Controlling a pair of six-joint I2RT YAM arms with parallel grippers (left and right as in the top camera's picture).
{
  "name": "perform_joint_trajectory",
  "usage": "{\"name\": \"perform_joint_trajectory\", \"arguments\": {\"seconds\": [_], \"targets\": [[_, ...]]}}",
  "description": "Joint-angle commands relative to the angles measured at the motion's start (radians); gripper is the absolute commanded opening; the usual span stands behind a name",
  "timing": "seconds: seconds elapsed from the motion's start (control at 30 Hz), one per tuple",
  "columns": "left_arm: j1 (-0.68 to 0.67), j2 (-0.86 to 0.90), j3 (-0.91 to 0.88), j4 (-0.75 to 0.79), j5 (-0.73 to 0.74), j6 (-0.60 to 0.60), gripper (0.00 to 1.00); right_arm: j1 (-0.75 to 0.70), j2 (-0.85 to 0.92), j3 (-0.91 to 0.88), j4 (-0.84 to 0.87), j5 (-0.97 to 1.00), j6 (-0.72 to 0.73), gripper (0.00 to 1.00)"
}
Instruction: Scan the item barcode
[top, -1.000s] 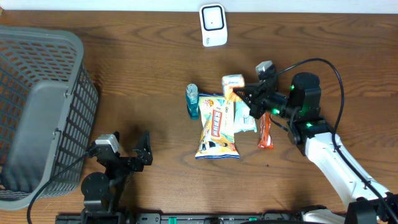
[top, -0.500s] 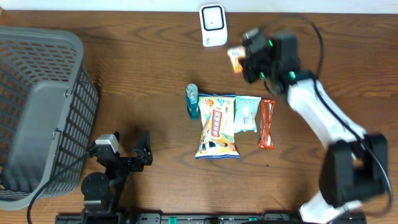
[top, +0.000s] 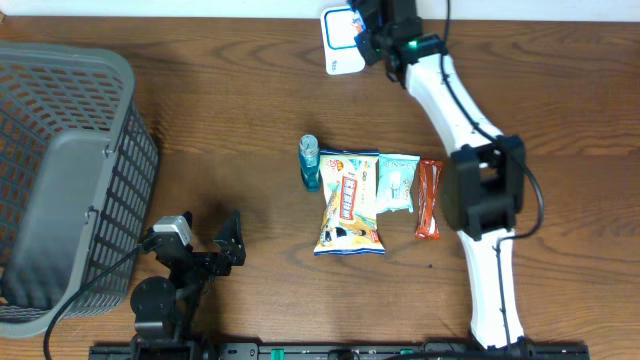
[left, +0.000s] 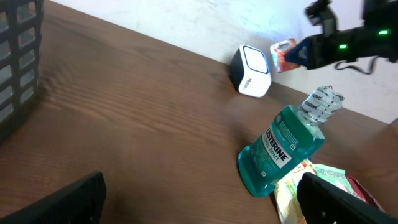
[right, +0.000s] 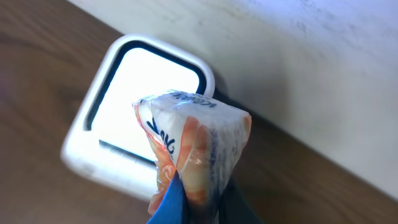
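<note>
Swinging away from the pile in the middle of the table (top: 230, 110), my right claw (right: 186, 200) is now reaching to the far edge, where a second ago it was hanging high above the wrappers. Its fingers are pressing together on the lower end of the small orange-and-white packet (right: 193, 143), pinching it upright. The packet is hanging directly in front of the scanner (right: 124, 112), covering the right part of its bright window; whether the two are touching, I am not able to tell. That is putting the item where a read can happen, so I am judging the scan step to be under way. I am not seeing any barcode on the face turned to my camera, so it may need a small turn.

Nearer, the mouthwash bottle (top: 309, 162), snack bag (top: 348, 205), teal pouch (top: 396, 183) and red bar (top: 428, 200) are lying together mid-table. At the near left, my left claw (top: 232, 243) is idling with its fingers spread wide, holding nothing, beside the basket (top: 60, 180).
</note>
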Motion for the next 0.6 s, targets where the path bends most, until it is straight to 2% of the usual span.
{"name": "perform_joint_trajectory", "arguments": {"seconds": [0.0,0.27,0.43,0.57], "targets": [[-0.004,-0.001,-0.015,-0.025,0.010,-0.001,0.98,0.037,0.048,0.089,0.000,0.091,-0.076,0.01],[-0.004,-0.001,-0.015,-0.025,0.010,-0.001,0.98,0.070,0.045,0.132,-0.065,0.167,-0.046,0.01],[-0.004,-0.001,-0.015,-0.024,0.010,-0.001,0.98,0.071,0.030,0.277,-0.368,0.292,0.030,0.01],[-0.004,-0.001,-0.015,-0.025,0.010,-0.001,0.98,0.034,0.005,0.368,-0.662,0.490,0.207,0.01]]}}
